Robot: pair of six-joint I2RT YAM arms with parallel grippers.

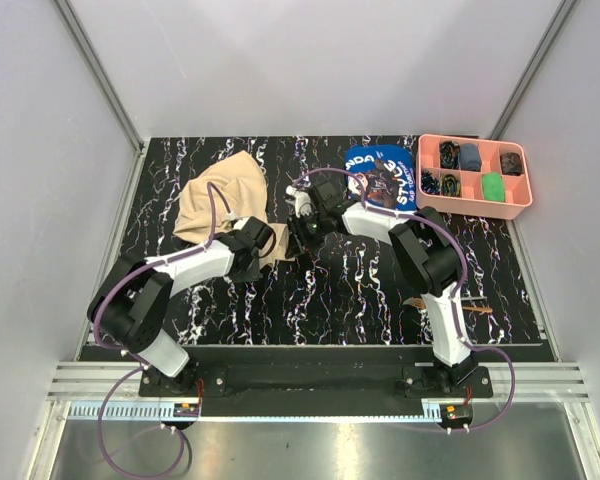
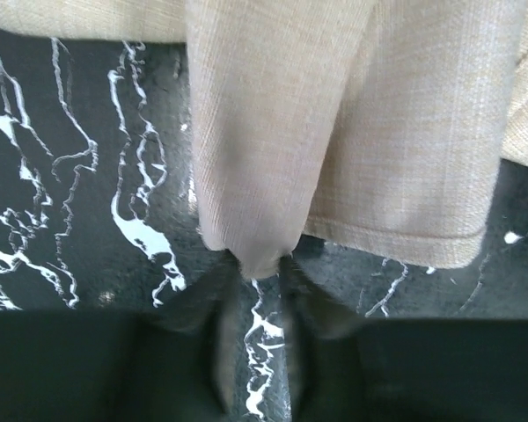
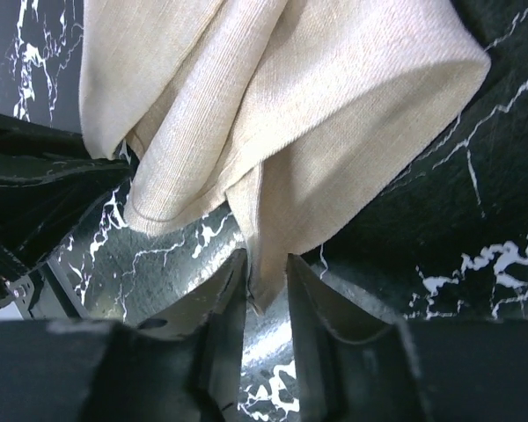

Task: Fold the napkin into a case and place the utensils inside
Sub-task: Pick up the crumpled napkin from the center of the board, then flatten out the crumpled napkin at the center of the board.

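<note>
Fold | left gripper (image 2: pixel 260 268) pinches napkin (image 2: pixel 352 132) tip; right gripper (image 3: pixel 264 274) straddles an edge, grip unclear | pull evenly, keep layers aligned

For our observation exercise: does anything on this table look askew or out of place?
Only the napkin stands out: it lies bunched and creased at the left rear of the table, not spread flat.

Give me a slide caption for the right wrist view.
A corner of the beige napkin sits inside the right tool, over the black marbled table.
</note>
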